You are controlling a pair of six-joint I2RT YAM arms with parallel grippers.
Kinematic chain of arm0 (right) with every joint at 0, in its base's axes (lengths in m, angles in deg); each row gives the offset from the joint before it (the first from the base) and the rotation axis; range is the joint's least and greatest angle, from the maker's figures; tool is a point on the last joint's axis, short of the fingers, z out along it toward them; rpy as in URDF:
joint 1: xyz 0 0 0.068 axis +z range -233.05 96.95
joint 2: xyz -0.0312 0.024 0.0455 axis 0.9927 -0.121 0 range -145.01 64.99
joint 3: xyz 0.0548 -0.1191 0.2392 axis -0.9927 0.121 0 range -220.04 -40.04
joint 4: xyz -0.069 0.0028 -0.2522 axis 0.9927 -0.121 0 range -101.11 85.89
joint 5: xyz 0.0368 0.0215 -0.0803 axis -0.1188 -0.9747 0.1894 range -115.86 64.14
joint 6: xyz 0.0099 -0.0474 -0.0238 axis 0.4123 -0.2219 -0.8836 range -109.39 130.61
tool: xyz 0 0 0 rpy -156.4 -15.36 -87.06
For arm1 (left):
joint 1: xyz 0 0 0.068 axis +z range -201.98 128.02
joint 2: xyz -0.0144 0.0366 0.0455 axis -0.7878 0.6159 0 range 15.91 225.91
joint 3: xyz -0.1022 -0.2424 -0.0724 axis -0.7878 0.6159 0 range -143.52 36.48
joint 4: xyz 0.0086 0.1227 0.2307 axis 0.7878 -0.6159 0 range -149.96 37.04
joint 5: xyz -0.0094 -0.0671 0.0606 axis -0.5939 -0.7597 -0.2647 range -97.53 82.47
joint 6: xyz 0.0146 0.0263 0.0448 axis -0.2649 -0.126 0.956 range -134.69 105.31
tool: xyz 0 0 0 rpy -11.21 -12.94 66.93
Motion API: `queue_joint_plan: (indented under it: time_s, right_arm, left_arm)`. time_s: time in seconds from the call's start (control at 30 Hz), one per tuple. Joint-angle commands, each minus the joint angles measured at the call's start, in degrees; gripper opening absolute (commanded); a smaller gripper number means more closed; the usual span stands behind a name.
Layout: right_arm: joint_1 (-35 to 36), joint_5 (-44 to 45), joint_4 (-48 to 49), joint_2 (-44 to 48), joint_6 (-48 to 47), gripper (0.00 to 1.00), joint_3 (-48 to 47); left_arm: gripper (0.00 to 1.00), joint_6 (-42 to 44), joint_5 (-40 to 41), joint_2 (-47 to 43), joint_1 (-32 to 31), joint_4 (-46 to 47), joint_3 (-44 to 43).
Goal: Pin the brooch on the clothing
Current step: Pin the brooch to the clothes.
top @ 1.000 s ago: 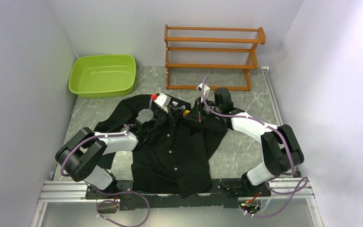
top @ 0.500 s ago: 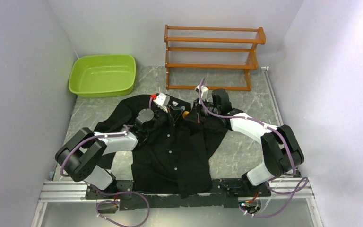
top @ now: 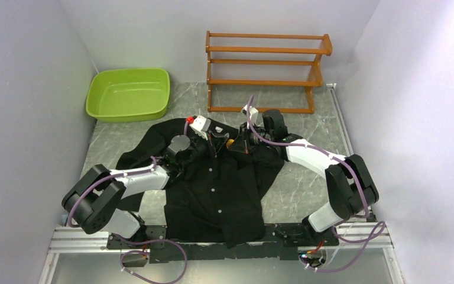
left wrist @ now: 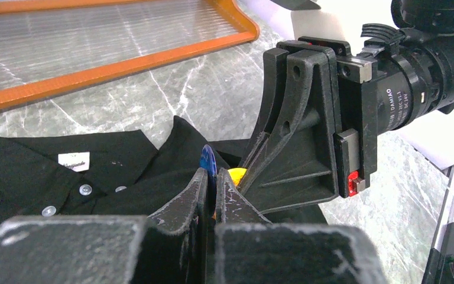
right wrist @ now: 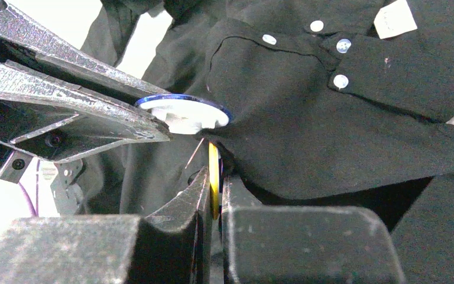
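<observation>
Left elbow (top: 91, 207) farther back; left end effector (left wrist: 211, 177) tight on blue-rimmed disc (right wrist: 183, 113), right end effector (right wrist: 214, 180) on amber brooch (right wrist: 213, 157).

Top external: mounted high behind the arm bases, tilted down and forward, far off. The whole clothing (top: 219, 177) lies mid-frame, with the wooden rack (top: 266, 71) beyond its collar and the green basin (top: 129, 93) beyond it to the left.

Left wrist: very close, low over the clothing's collar. Faces the rack past its own left gripper (left wrist: 213, 177).

Right wrist: very close, just above the collar. Faces leftward across it past its own right gripper (right wrist: 214, 183).

Both wrist views share the collar, the neck label (left wrist: 74, 161) and the brooch (left wrist: 236, 176).
</observation>
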Motion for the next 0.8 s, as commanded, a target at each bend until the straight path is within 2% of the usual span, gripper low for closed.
queue_joint_plan:
  time_s: [0.0,0.2,0.23,0.37,0.6,0.67,0.77]
  right_arm:
    - [-0.66,4.09,-4.94,-2.69,0.01,0.00,0.01]
    - [-0.62,4.41,-5.26,-0.50,0.15,0.00,0.53]
    - [-0.66,4.37,-5.26,0.29,0.23,0.03,0.40]
    - [-0.70,5.29,-4.98,5.22,1.30,0.32,0.29]
    - [-2.00,10.85,-0.78,20.77,3.65,0.88,5.47]
    - [-2.91,11.64,1.23,25.18,4.47,0.97,7.55]
    - [-4.11,14.17,3.05,30.11,5.09,1.00,9.46]
  left_arm:
    - [0.03,-2.02,-5.81,-5.07,-0.88,12.98,-3.03]
    - [0.03,-0.56,-5.09,-5.84,-0.88,11.03,-2.82]
    - [0.03,-0.33,-5.09,-5.79,-0.81,10.80,-2.87]
    - [0.03,0.66,-5.24,-5.30,-0.89,9.09,-2.94]
    - [0.03,2.96,-4.69,-5.06,-0.65,6.04,-2.60]
    - [0.03,3.11,-4.74,-4.86,-0.50,6.21,-2.24]
    - [0.03,2.95,-6.00,-4.64,0.03,7.10,-1.68]
